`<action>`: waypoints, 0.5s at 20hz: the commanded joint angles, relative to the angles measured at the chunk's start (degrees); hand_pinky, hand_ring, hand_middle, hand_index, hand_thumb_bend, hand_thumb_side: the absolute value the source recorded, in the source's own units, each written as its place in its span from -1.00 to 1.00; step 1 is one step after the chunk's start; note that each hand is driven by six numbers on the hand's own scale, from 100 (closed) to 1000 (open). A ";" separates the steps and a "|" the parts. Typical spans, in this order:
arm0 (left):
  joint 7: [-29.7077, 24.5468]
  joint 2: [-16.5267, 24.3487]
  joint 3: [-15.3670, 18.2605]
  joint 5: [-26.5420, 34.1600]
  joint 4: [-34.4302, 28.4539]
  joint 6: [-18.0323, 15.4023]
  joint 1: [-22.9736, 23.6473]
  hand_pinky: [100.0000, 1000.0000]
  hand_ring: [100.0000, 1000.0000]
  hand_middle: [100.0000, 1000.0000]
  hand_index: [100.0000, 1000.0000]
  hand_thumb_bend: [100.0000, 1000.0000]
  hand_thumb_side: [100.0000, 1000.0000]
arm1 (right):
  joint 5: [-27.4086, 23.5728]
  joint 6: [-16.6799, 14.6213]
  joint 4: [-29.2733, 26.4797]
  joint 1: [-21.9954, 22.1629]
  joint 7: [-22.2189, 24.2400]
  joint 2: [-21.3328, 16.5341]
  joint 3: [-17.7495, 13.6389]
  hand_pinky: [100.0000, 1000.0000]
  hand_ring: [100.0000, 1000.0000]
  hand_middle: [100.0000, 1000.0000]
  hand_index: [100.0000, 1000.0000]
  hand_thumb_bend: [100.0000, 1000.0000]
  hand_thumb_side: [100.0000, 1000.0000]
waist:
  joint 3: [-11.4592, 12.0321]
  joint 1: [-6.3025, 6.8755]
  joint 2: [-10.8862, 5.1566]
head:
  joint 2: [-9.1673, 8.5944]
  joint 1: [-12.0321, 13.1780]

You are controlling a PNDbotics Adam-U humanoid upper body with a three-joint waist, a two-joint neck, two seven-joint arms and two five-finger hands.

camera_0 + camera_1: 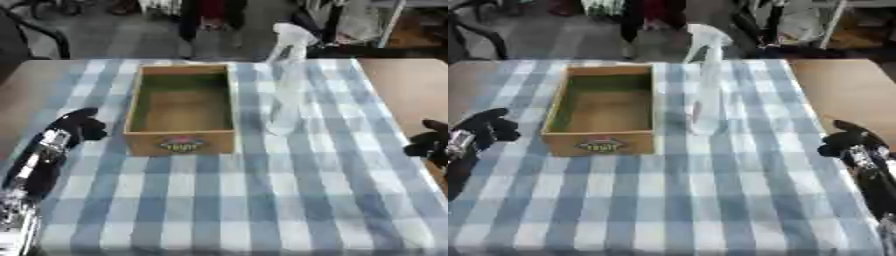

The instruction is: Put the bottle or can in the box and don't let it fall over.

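A clear spray bottle (285, 95) with a white trigger head stands upright on the checked cloth, just right of the wooden box (181, 107). The box is open-topped, has a label on its front wall and nothing inside. My left hand (77, 128) hovers left of the box's front corner, fingers curled and holding nothing. At the table's right edge is my right hand (843, 142), well right of the bottle, fingers curled and holding nothing.
A blue and white checked cloth (262, 200) covers the table, with bare brown tabletop (842, 90) at the right. A person's legs and chair frames stand beyond the far edge.
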 commanded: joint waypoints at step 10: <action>0.00 0.35 0.17 0.19 -1.13 -0.07 -0.33 0.43 0.26 0.20 0.70 -0.96 0.93 | 0.40 -0.17 -0.48 -0.44 0.30 -0.67 -0.31 0.29 0.16 0.12 0.63 -1.00 0.35 | 0.06 -0.05 -0.35 | -0.40 0.02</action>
